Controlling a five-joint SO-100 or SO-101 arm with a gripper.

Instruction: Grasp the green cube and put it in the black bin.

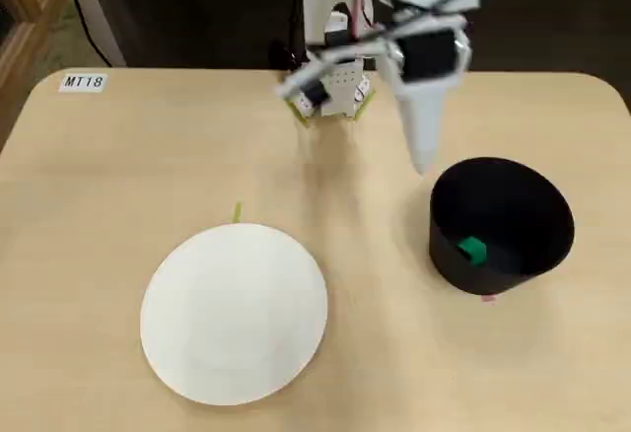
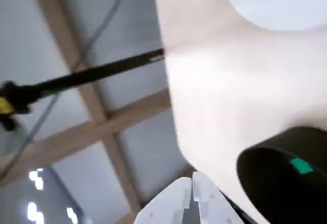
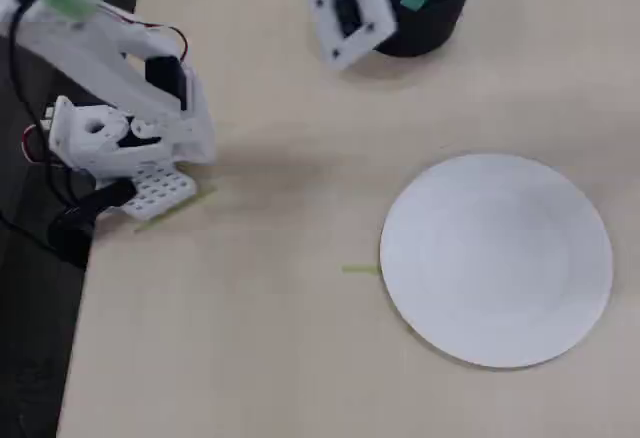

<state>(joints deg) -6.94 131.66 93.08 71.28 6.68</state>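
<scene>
The green cube (image 1: 472,250) lies inside the black bin (image 1: 493,279), on its floor near the front left wall. It shows there in the wrist view (image 2: 301,166) and in another fixed view (image 3: 412,0) too. My white gripper (image 1: 421,161) hangs in the air just behind and left of the bin, pointing down, clear of the rim. In the wrist view the two fingertips (image 2: 191,180) are pressed together with nothing between them, beside the bin (image 2: 306,138).
A flat white round plate (image 1: 235,312) lies on the light wooden table, left of the bin; it also shows in the other fixed view (image 3: 497,258). The arm's base (image 3: 120,143) stands at the table's back edge. A small green tape mark (image 1: 237,213) sits by the plate.
</scene>
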